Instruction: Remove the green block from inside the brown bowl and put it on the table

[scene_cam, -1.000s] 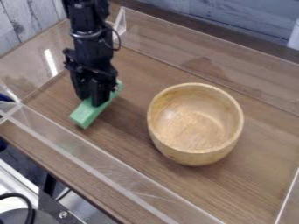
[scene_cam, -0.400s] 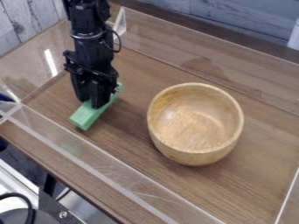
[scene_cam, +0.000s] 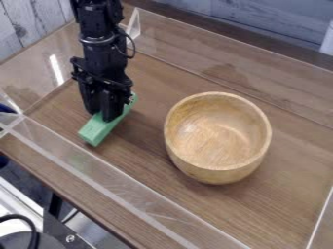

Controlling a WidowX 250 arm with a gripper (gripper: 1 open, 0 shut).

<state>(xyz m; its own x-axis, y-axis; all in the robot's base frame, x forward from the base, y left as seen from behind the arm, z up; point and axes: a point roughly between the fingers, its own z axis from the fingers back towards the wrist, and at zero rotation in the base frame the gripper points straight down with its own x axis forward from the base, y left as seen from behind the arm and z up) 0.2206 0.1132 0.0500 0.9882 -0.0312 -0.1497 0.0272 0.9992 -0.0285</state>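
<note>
Wood-grain table carries the empty brown bowl; my end effector grips the green block, apparently touching down well apart. Next I release and lift.

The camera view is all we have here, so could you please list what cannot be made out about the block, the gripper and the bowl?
- Green block: its upper end, hidden in the camera view by the gripper.
- Whether the block lies fully on the table: the far end is covered.
- Gripper fingers: dark and too small to show fine detail.
- Brown bowl: its far outer wall, hidden by its own rim.
- Arm: cut off by the top edge.
</note>
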